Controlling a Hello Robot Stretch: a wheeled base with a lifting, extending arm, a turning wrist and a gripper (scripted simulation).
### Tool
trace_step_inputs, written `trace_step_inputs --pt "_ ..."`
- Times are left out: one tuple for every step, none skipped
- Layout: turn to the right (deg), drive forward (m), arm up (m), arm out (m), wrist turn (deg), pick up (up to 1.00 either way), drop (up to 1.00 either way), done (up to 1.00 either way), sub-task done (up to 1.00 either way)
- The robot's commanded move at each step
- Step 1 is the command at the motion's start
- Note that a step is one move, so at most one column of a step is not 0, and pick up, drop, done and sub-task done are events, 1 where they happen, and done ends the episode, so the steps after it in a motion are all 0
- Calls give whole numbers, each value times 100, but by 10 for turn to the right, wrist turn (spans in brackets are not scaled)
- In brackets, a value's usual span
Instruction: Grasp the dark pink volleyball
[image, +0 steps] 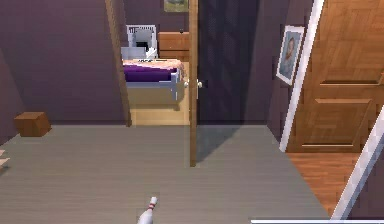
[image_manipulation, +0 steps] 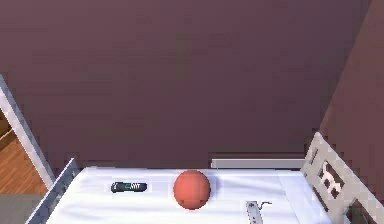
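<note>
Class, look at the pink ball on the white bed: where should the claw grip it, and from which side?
Grip the pink ball across its widest middle, probably from the near edge of the white bed: it is a smooth sphere, no handle, resting free, the dark remote apart.

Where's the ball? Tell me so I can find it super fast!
Look at the white bed below the dark purple wall. Near its middle sits the ball, beside a small dark flat gadget. It is the one round, reddish-pink thing there.
</note>
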Motion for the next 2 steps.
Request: trace_step_inputs --pt "0 0 50 0 0 0 0 0 0" --pt "0 0 4 0 0 0 0 0 0"
